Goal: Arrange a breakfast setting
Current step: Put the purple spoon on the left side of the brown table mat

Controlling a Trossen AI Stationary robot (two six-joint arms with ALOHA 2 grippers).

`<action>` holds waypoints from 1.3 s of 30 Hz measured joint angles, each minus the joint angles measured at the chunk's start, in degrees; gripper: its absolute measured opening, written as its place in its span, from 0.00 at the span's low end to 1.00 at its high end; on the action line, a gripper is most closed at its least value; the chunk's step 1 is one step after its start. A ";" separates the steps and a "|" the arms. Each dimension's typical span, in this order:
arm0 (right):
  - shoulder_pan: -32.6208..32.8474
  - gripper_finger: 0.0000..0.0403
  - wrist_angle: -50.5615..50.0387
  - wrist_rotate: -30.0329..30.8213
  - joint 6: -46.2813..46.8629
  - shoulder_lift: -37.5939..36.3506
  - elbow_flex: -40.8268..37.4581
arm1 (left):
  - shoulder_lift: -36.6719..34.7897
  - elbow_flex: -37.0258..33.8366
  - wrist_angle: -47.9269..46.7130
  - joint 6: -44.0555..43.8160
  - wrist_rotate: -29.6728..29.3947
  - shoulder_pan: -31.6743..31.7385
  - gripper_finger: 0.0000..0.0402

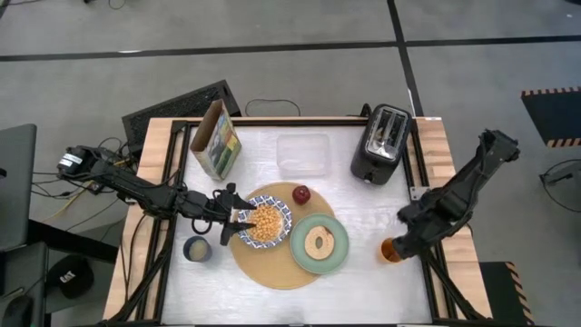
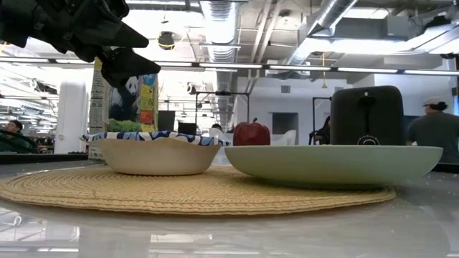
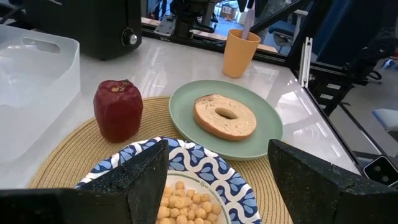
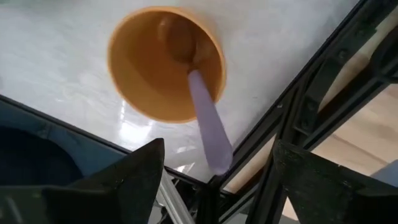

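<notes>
The right gripper (image 4: 214, 180) hovers with fingers wide above the spoon (image 4: 205, 118) in the orange cup (image 4: 165, 62). The left gripper (image 3: 217, 180), also wide, flanks the cereal bowl (image 3: 205, 180). The thin, light, slippery handle likely suits a pinch near its top.

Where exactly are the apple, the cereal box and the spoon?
apple (image 3: 118, 110), left wrist view, middle of its red side.
cereal box (image 1: 218, 141), high view, its printed face.
spoon (image 4: 208, 124), right wrist view, its pale handle.
</notes>
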 joint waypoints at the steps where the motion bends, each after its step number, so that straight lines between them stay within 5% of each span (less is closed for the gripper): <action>1: 0.00 0.80 0.55 -0.56 0.00 0.00 -0.70 | 0.00 0.00 0.00 -0.01 0.00 0.00 0.64; 15: -1.15 0.65 4.04 -2.21 -0.80 0.07 -3.42 | 0.00 0.00 0.02 0.03 0.07 0.00 0.64; 32: -2.99 0.19 3.64 -1.73 -4.30 0.56 -3.38 | 0.00 0.00 -0.02 0.08 0.02 0.00 0.64; 39: -2.99 0.14 3.66 -2.01 -4.23 0.52 -3.35 | 0.00 0.00 -0.02 0.08 0.00 0.00 0.64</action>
